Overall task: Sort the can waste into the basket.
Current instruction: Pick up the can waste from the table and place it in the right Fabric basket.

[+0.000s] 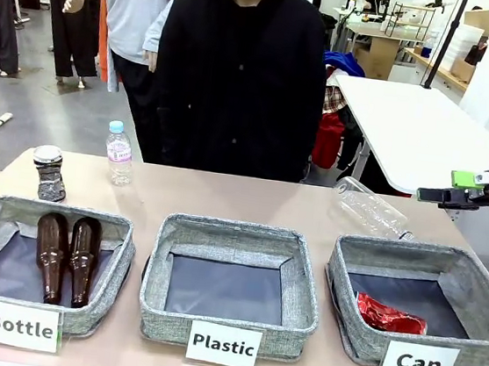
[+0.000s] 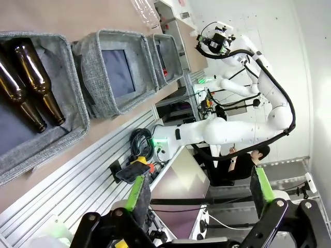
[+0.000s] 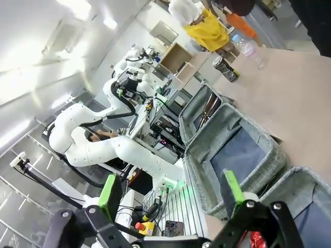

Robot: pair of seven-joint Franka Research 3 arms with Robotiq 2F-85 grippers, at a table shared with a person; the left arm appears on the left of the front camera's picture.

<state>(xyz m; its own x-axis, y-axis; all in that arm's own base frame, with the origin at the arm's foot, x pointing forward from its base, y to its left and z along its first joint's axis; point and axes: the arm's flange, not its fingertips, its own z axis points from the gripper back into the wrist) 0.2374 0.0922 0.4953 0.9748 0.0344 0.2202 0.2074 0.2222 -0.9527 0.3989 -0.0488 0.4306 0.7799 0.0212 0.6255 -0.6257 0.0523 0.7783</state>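
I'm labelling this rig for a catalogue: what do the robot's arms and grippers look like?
The left arm and right arm are glossy white, built of rounded segments. The left gripper and right gripper are black, each with two fingers faced in bright green pads.

Three grey fabric baskets sit in a row: the Bottle basket (image 1: 47, 210), the Plastic basket (image 1: 235, 230) and the Can basket (image 1: 422, 252). Each bears one white card (image 1: 223, 345), so three cards altogether. There are two brown glass bottles (image 1: 51, 254), two clear plastic bottles, an upright bottle (image 1: 119, 153) and a lying bottle (image 1: 370, 209), and two crushed cans, a red can (image 1: 388, 316) and a dark can (image 1: 49, 173).
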